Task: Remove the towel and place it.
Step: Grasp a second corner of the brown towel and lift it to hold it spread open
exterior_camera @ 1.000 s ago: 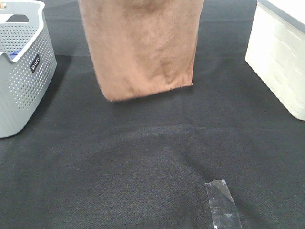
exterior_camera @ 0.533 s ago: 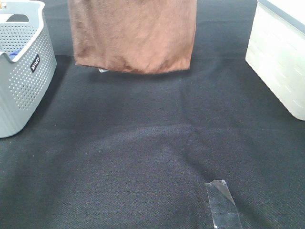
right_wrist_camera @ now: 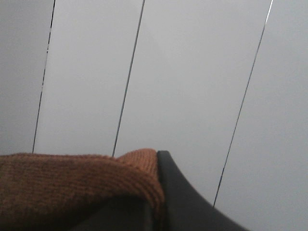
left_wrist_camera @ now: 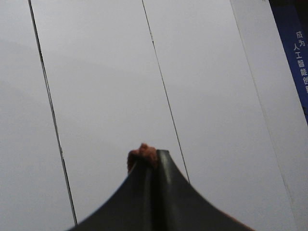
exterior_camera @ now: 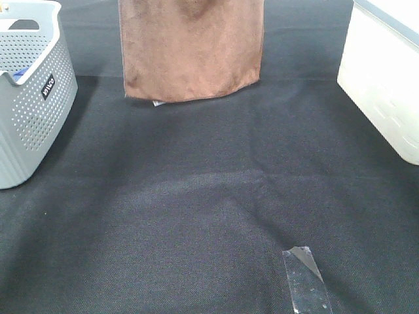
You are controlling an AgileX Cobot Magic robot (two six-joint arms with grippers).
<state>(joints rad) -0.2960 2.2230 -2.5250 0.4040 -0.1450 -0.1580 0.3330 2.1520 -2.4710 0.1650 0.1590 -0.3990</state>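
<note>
The brown plush towel (exterior_camera: 191, 49) hangs in the air at the back middle of the exterior view, its lower hem above the black table cloth (exterior_camera: 196, 209). A small white tag (exterior_camera: 157, 103) shows at its lower left corner. Both grippers are out of the exterior view, above its top edge. In the left wrist view my left gripper (left_wrist_camera: 150, 161) is shut, with a bit of the towel (left_wrist_camera: 142, 153) pinched at its tip. In the right wrist view my right gripper (right_wrist_camera: 156, 168) is shut on the towel's edge (right_wrist_camera: 72, 185). Both wrist cameras face a pale panelled wall.
A grey perforated basket (exterior_camera: 29, 98) stands at the left edge. A white woven-look bin (exterior_camera: 386, 72) stands at the right edge. A strip of clear tape (exterior_camera: 304, 281) lies on the cloth at the front right.
The towel has been moved: its lower hem went farther toward the back. It swung left, then back toward the middle, and its white tag now shows.
</note>
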